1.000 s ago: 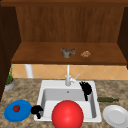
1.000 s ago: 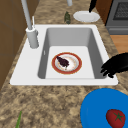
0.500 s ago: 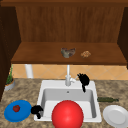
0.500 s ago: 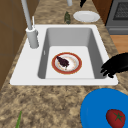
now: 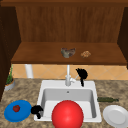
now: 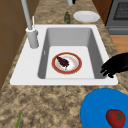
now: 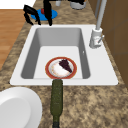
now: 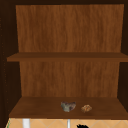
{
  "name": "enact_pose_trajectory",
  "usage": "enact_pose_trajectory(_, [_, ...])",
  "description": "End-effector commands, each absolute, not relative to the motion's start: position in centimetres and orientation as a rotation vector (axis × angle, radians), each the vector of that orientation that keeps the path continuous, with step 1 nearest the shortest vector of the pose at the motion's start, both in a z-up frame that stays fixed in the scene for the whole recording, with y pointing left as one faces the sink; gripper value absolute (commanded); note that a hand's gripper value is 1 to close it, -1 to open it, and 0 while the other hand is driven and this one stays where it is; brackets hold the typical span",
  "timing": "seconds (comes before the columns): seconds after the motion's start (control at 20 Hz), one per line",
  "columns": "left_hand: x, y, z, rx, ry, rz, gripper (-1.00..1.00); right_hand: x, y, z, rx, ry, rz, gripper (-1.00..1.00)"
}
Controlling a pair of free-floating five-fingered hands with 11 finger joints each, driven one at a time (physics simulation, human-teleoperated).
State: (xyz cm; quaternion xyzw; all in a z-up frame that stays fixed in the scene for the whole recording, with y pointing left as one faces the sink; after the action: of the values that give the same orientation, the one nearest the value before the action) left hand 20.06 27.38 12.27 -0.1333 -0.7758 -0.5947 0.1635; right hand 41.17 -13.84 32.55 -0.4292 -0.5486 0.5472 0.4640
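Observation:
My right hand (image 5: 81,73) hangs in the air beside the faucet (image 5: 67,75), above the back of the sink (image 5: 93,85), open, its fingers pointing forward to the wall and holding nothing. It also hangs from the top edge in the right side view (image 7: 47,11). My left hand (image 5: 37,110) hovers at the sink's front left corner, next to the blue plate (image 5: 17,113) that carries a tomato (image 5: 16,108). Its fingers (image 6: 108,72) are loosely bent over the rim and hold nothing. A red-rimmed plate (image 6: 76,68) with a dark piece of food (image 6: 62,61) lies in the basin.
A large red round shape (image 5: 67,115) stands at the sink's front. A green bottle-like thing (image 5: 107,99) and a white plate (image 5: 116,115) lie on the right counter. A grey lump (image 8: 68,106) and a brown lump (image 8: 86,108) sit on the lower shelf. A potted plant (image 5: 9,81) stands far left.
My right hand has risen and drifted left, from over the sink's right side to beside the faucet. The left hand has stayed put.

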Motion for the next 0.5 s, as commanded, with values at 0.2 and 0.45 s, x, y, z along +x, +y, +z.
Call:
enact_pose_trajectory(0.2, [20.1, 27.4, 12.3, -0.38, -2.212, -1.696, 0.0, 43.7, -12.2, 32.8, -0.913, -1.169, 1.447, -1.0])
enact_pose_trajectory(0.45, [20.1, 27.4, 12.3, -0.38, -2.212, -1.696, 0.0, 46.1, -11.7, 33.1, -0.814, -1.09, 1.487, -1.0])
